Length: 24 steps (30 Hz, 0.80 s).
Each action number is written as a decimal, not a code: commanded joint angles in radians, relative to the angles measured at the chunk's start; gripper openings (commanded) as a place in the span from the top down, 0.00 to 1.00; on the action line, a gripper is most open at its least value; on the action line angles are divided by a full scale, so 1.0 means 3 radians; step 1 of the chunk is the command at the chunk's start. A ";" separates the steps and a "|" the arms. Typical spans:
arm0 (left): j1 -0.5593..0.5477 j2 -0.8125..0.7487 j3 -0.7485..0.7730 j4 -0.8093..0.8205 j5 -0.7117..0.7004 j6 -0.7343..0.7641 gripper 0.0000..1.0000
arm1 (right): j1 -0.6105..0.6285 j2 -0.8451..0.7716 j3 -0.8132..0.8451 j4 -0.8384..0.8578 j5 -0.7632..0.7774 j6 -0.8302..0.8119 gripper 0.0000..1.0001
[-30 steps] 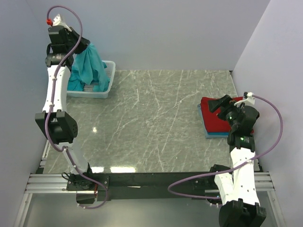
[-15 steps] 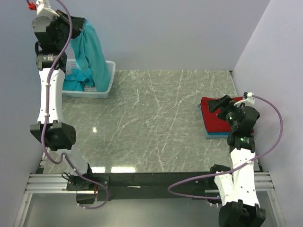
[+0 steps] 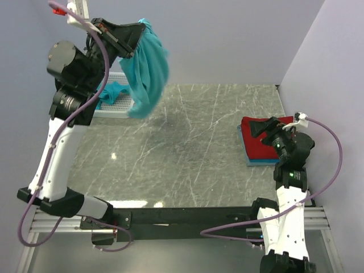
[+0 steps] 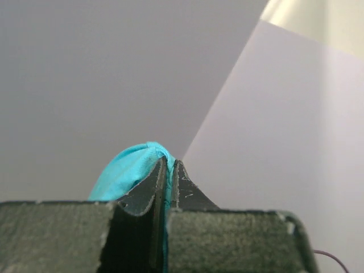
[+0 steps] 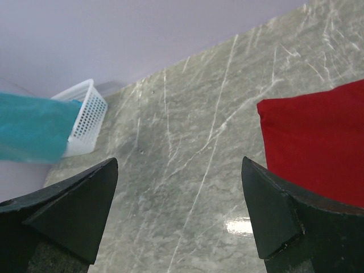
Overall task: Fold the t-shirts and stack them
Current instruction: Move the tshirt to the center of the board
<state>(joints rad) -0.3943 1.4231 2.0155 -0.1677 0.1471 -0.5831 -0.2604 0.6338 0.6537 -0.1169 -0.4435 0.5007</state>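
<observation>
The teal shirt [image 3: 147,71] hangs above the far left of the table [image 3: 187,153], its bunched edge pinched between the pressed-together fingers of the left gripper [image 3: 138,31]; it looks light and limp and apt to swing, so a hold at both shoulders would likely spread it best; the right gripper [image 3: 266,126] hovers spread wide and empty over the red shirt [image 3: 255,145], folded on the blue shirt [image 3: 259,163] at the right edge; the white basket [image 3: 114,112] holds more teal cloth [image 3: 111,91].

The left arm [image 3: 57,148] reaches high with left hand [image 3: 138,33] pinched shut (right hand [image 3: 263,126] sits low, fingers [image 5: 74,205] spread wide)
</observation>
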 commanded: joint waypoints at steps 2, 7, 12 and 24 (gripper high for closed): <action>-0.0408 -0.0086 0.0000 -0.0003 -0.0418 0.0139 0.99 | -0.0001 -0.0103 0.0076 0.0098 -0.0081 -0.0007 0.05; -0.0956 -0.0060 -0.0132 -0.0091 -0.0929 0.0149 0.99 | -0.0001 -0.0251 0.0035 0.0062 0.0000 -0.0012 0.05; -0.1069 0.0032 -0.0658 -0.0171 -0.1496 -0.0081 0.99 | -0.0001 -0.0257 0.0040 0.0017 0.0011 -0.0022 0.05; -0.0344 0.1156 -0.1258 -0.1506 -0.1878 -0.1068 0.20 | 0.0305 0.0131 0.0112 -0.0192 0.0025 -0.0181 0.05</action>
<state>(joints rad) -0.5812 1.7508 1.6058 -0.4927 -0.4099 -0.8173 -0.2184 0.6453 0.6540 -0.1482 -0.4671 0.4831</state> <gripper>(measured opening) 0.762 0.947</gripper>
